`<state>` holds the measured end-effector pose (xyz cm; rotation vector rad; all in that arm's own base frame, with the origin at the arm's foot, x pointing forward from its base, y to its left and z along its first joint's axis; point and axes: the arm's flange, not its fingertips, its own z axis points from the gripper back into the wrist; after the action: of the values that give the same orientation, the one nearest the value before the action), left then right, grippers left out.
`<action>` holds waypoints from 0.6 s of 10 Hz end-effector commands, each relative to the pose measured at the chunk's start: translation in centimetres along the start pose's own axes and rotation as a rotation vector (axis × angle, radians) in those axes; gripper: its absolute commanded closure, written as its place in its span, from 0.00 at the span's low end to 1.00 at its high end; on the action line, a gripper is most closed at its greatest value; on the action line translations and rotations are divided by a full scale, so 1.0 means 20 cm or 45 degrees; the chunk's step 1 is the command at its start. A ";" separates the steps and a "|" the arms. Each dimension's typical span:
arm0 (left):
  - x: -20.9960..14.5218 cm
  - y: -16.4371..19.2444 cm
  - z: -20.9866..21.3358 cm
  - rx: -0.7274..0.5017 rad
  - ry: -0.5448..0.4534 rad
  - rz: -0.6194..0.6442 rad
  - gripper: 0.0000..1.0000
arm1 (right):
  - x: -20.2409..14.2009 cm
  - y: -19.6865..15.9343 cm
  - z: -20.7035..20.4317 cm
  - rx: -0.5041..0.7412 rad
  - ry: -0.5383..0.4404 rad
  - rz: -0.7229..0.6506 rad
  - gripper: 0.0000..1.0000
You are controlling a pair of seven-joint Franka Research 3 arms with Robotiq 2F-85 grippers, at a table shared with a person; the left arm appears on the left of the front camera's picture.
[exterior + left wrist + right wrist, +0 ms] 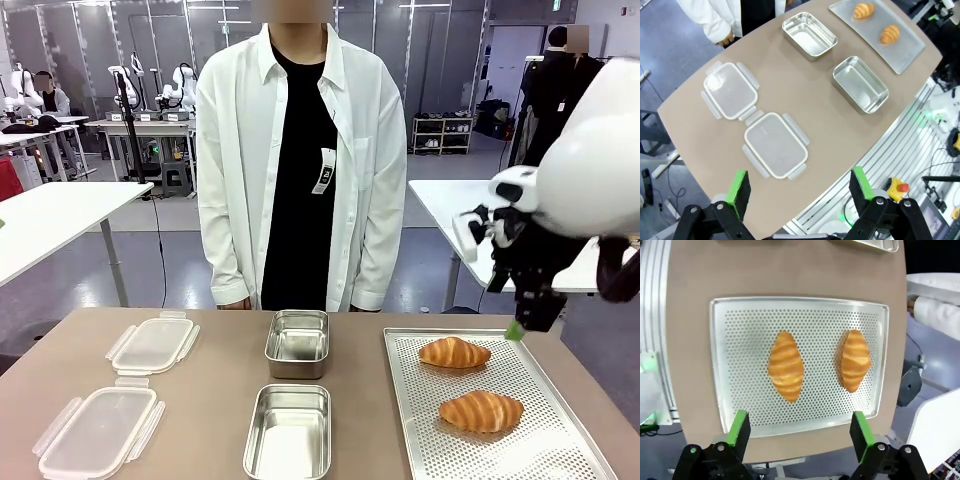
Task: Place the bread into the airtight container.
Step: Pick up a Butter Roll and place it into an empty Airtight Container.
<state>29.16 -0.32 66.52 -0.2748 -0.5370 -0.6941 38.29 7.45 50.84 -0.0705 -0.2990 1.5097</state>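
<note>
Front view: a perforated tray lies at the right end of the table. On it are the far croissant and the near croissant, apart from each other and neither one in a container. Mid-table stand two open steel boxes, both empty: the far container towards the person, and the near container on the robot's side. To their left the far lid and the near lid lie flat on the table.

The right gripper hangs in the air over the tray's far right corner, with one green pad showing, and is clear of the bread. In the right wrist view it looks straight down on the tray. Its jaws stand wide apart and hold nothing.

In the left wrist view the left gripper hovers high at the table's left end, with the lids ahead of it. Its jaws are also spread wide and empty.
</note>
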 end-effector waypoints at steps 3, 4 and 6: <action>0.00 0.00 0.00 -0.008 0.001 -0.023 0.00 | -0.05 -0.09 -0.40 0.005 0.114 -0.047 0.00; 0.00 0.00 0.00 -0.008 0.001 -0.023 0.00 | -0.06 -0.10 -0.48 0.015 0.154 -0.045 0.00; 0.00 0.00 0.00 -0.008 0.001 -0.023 0.00 | -0.08 -0.12 -0.60 0.046 0.166 -0.051 0.00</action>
<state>29.16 -0.32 66.52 -0.2743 -0.5370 -0.6939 42.82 7.04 39.94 -0.0898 -0.1834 1.4780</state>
